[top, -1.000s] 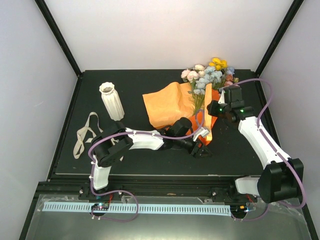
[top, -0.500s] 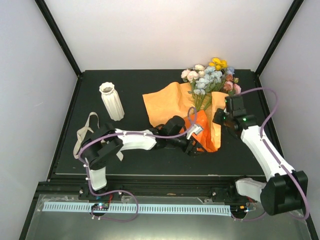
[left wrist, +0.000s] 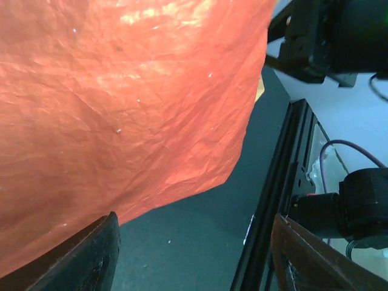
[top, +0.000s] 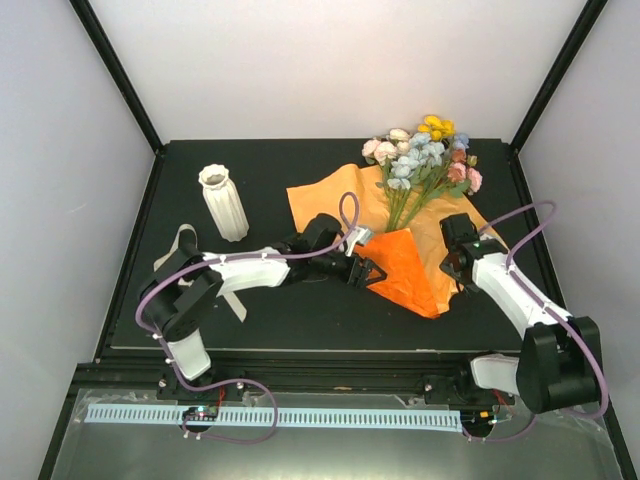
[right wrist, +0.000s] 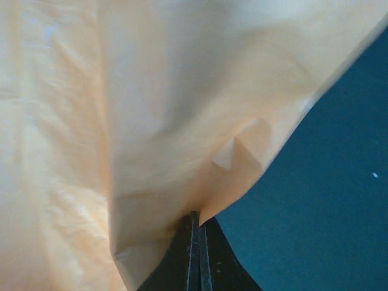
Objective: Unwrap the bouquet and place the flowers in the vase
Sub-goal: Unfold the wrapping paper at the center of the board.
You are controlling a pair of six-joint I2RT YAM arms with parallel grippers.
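Unwrapping is underway: the right claw (right wrist: 195, 219) pinches the orange paper (top: 415, 272), the left claw (left wrist: 194, 233) gapes wide (holding nothing); the flowers (top: 420, 165) lie on it, the vase (top: 224, 203) holds none

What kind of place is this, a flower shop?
Probably a robot lab booth, not a shop: plain white walls box in a black table, with a left arm and right arm bolted at its edge.
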